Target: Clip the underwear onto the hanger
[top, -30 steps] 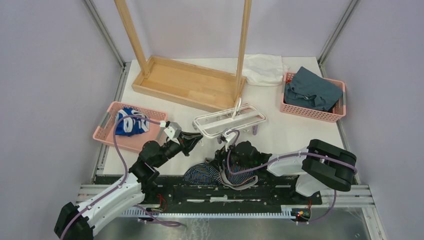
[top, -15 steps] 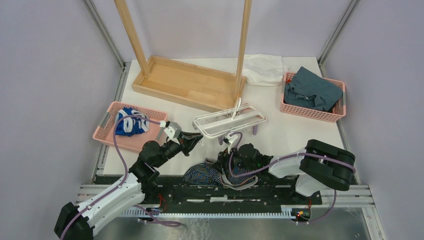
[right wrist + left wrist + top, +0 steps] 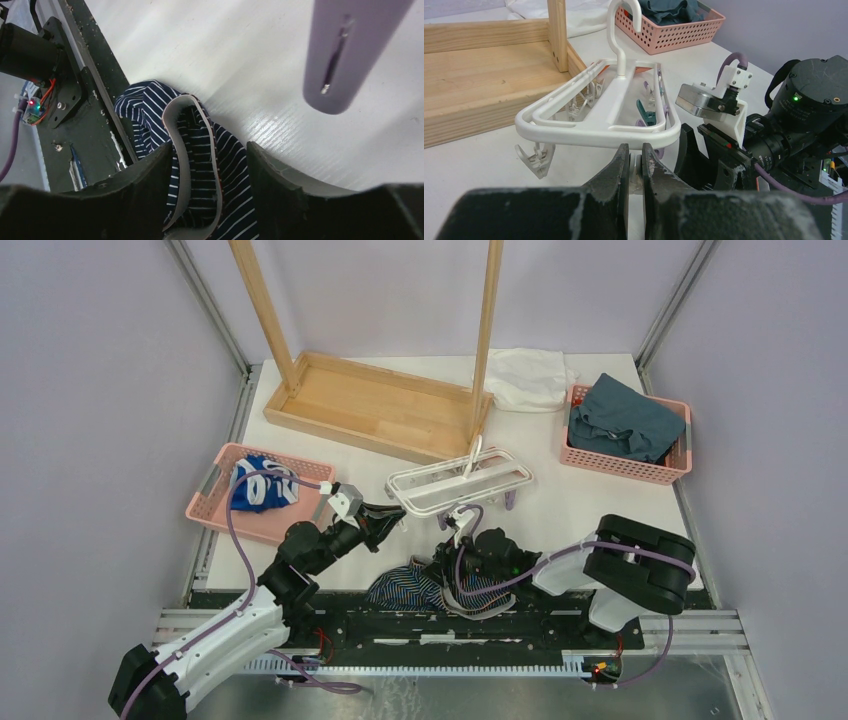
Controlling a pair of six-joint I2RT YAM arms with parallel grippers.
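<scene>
The underwear [image 3: 415,586], dark navy with thin pinstripes and a grey waistband, lies crumpled at the table's near edge. My right gripper [image 3: 445,568] is down on it and open. In the right wrist view its fingers straddle the waistband fold of the underwear [image 3: 150,100] without pinching it, and the right gripper [image 3: 209,148] has cloth between its jaws. The white hanger [image 3: 460,480] is held up above mid-table, hook toward the rack. My left gripper [image 3: 396,519] is at its near-left edge. In the left wrist view the left gripper [image 3: 635,148] is shut on a white clip under the hanger [image 3: 599,122].
A wooden rack [image 3: 375,405] stands behind the hanger. A pink basket [image 3: 215,502] at left holds a blue-and-white garment; another pink basket [image 3: 620,466] at right holds teal cloth. White cloth [image 3: 528,377] lies at the back. A purple clip [image 3: 345,50] hangs over the right gripper.
The right gripper's jaws have narrowed around the underwear's waistband, and the right arm has edged left. The left gripper and hanger have not moved.
</scene>
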